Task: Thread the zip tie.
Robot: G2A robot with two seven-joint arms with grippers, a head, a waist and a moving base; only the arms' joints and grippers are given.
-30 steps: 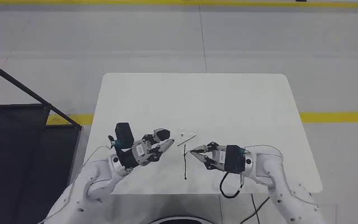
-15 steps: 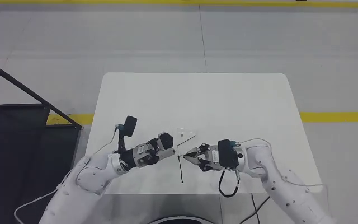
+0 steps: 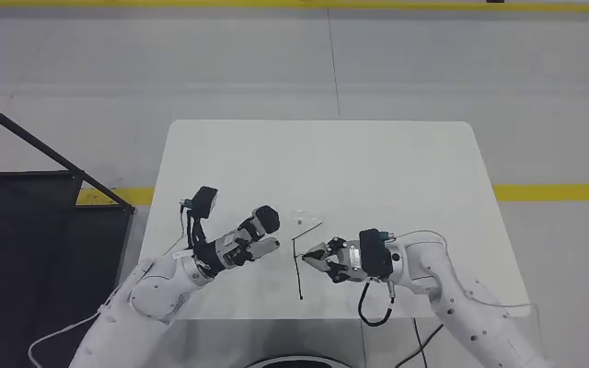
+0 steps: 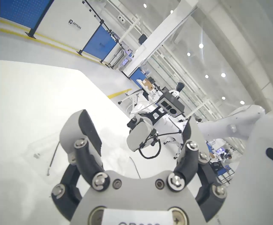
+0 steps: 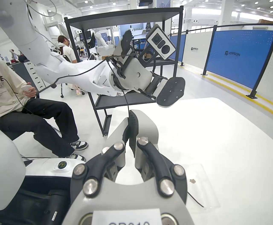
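**Tie pinched, partner hand waiting**

The right hand [image 3: 311, 254] is clamped tight on the zip tie [image 3: 300, 276]. The strap runs crosswise past its fingertips, probably to present an end. Just opposite, the left hand [image 3: 265, 232] is spread wide and holds nothing. Beyond both, a clear bag [image 3: 308, 219] lies on the desk [image 3: 414, 184].

Bright, even overhead light across the hall. Round white ceiling lamps [image 4: 200, 45] in rows, small flares. Flat white rectangular table top [image 3: 368, 166] near blown out, surface detail lost. Thin black zip tie [image 3: 300, 276] stands out in high contrast on it. Wrist views fisheye: blue panel fences [image 5: 234, 64] and black metal shelf frame [image 5: 128, 15] bow toward the edges.
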